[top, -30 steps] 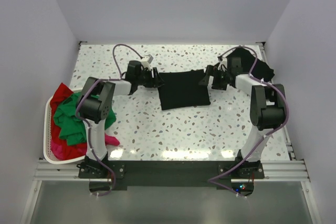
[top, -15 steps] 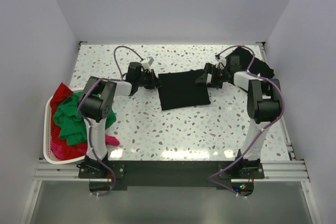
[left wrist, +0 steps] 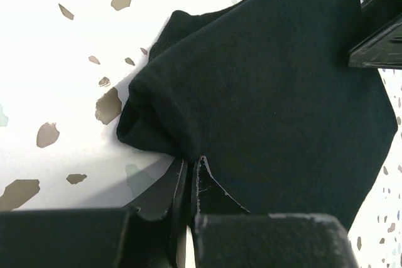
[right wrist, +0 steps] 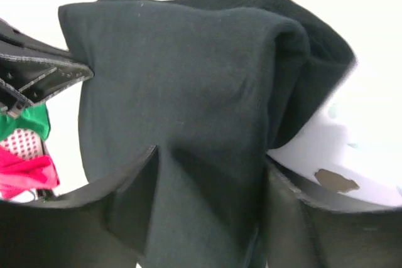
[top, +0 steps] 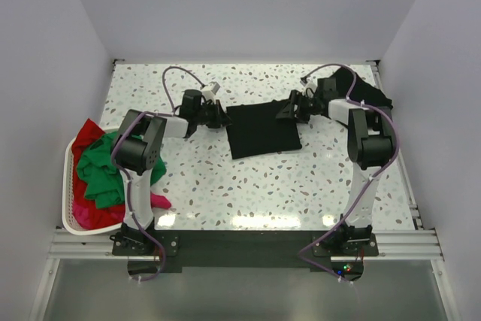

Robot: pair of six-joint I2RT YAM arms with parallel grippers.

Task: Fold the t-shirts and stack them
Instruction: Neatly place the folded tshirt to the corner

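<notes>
A black t-shirt [top: 261, 129] lies folded flat in the middle of the table. My left gripper [top: 224, 119] is at its left edge, and the left wrist view shows this gripper [left wrist: 191, 166] shut on a bunched fold of that shirt [left wrist: 270, 92]. At the shirt's right back corner is my right gripper [top: 289, 109]. In the right wrist view its jaws [right wrist: 210, 158] stand apart, with the black cloth [right wrist: 188, 86] lying between them. A second dark shirt [top: 370, 95] is heaped at the back right.
A white basket [top: 66, 186] at the left table edge holds a green shirt [top: 98, 167], a red shirt [top: 86, 131] and a magenta shirt [top: 158, 201] that spills over its rim. White walls close in the table on three sides.
My left gripper has closed on the black shirt's left edge. My right gripper has moved onto the right back corner, and its jaws have narrowed around the cloth.
</notes>
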